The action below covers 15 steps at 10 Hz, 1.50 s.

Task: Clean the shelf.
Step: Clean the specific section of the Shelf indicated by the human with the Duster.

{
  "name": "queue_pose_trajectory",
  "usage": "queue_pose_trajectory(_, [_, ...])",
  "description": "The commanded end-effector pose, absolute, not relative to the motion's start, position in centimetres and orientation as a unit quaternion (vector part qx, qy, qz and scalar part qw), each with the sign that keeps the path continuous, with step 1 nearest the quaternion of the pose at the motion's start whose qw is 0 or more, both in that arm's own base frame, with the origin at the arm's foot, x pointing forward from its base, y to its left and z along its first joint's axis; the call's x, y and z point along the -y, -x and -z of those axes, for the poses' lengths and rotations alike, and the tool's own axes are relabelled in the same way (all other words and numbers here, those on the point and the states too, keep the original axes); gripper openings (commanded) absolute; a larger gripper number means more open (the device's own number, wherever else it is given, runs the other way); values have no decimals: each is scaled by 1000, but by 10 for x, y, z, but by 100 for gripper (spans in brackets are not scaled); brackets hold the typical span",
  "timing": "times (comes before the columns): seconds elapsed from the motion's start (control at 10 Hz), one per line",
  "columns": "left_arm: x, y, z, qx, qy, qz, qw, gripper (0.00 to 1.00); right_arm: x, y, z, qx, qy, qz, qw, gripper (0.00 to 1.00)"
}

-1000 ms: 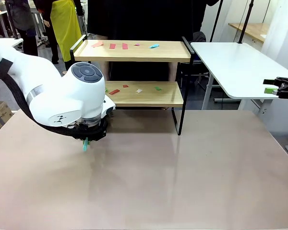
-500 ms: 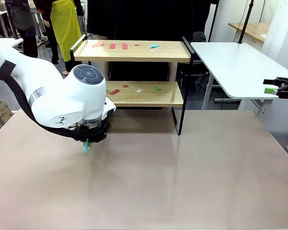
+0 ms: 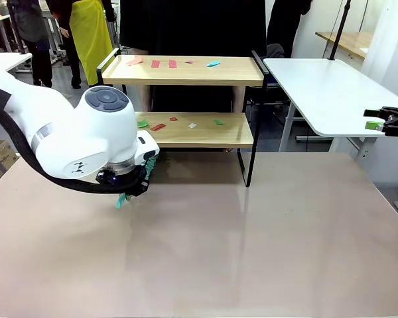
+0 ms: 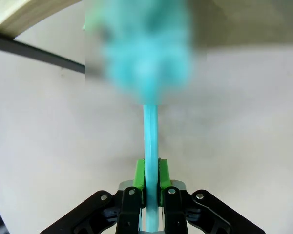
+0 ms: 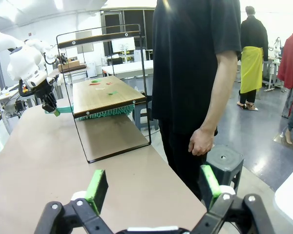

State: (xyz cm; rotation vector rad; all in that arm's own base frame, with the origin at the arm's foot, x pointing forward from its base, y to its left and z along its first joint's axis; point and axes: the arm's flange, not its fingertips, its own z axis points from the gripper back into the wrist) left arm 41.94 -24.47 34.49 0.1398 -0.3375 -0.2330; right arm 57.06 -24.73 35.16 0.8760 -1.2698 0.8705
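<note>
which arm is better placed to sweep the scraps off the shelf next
Left. The left gripper is shut on the duster handle, its fluffy head under the shelf's lower board, below the paper scraps. The right gripper hangs open and empty, far off to the side.

the shelf [image 3: 186, 71] has pale wooden boards and a thin black frame. the paper scraps [image 3: 164, 63] on its top board are pink, red and light blue; the lower scraps [image 3: 158, 126] are green, red and white. the duster [image 4: 150, 126] has a turquoise handle and a teal fluffy head. the left gripper [image 4: 152, 166] is black with green pads, and so is the right gripper [image 5: 153, 185]. the left arm [image 3: 66, 142] is white with a dark grey cap. the worktop [image 3: 252, 252] is plain dull beige. the person [image 5: 195, 48] wears a black t-shirt.
</note>
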Motion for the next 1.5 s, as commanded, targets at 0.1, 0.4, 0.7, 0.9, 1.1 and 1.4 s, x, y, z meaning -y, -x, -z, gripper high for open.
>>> queue_pose_trajectory(0.1, [214,-411,-366,175,-36,223,958,13,246,-571,-354,556,-382,-382,631,100])
queue_pose_trajectory(0.4, [190,-402,-383,170,31,372,912,13,246,-571,-354,556,-382,-382,631,100])
queue_pose_trajectory(0.7, [168,-399,-403,129,84,460,874,13,246,-571,-354,556,-382,-382,631,100])
queue_pose_trajectory(0.9, [157,-398,-435,81,83,490,864,13,246,-571,-354,556,-382,-382,631,100])
queue_pose_trajectory(1.1, [155,-385,-463,48,56,508,858,13,246,-571,-354,556,-382,-382,631,100])
queue_pose_trajectory(1.4, [147,-359,-533,-8,-32,524,851,13,246,-571,-354,556,-382,-382,631,100])
